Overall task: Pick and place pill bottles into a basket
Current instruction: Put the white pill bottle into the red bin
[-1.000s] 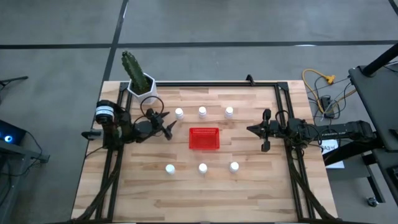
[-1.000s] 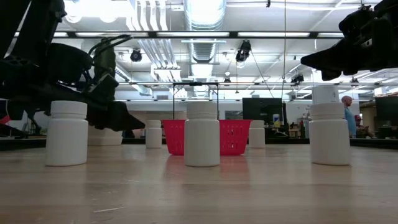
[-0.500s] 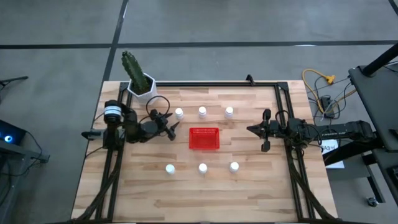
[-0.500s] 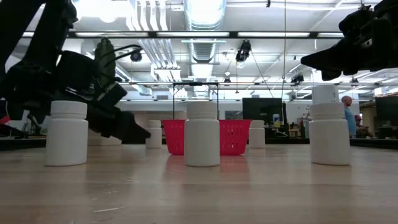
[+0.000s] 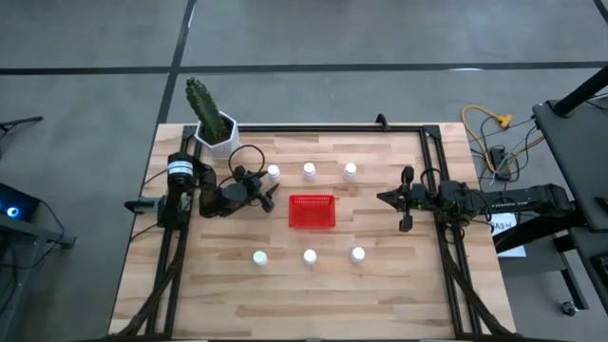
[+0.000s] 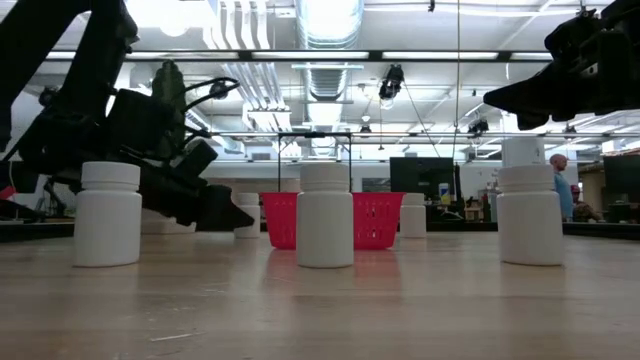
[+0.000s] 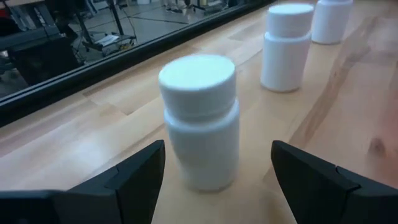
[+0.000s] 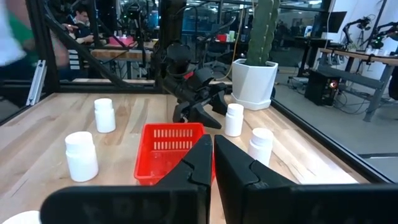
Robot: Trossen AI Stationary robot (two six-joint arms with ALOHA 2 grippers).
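Six white pill bottles stand upright on the wooden table, three on the far side of the red basket and three on its near side. My left gripper is open and low over the table, just left of the far-left bottle. In the left wrist view that bottle stands close ahead of the gap between the fingers, and neither finger touches it. At the right, my right gripper hangs shut above the table with nothing in it.
A cactus in a white hexagonal pot stands at the far left corner, behind my left arm. A black frame rail runs along the table's edges. The near-row bottles leave bare wood toward the front edge.
My left gripper has gone toward the table's right, closer to the far-left bottle, and has sunk a little. It has stayed open. No bottle has moved, nor has the basket.
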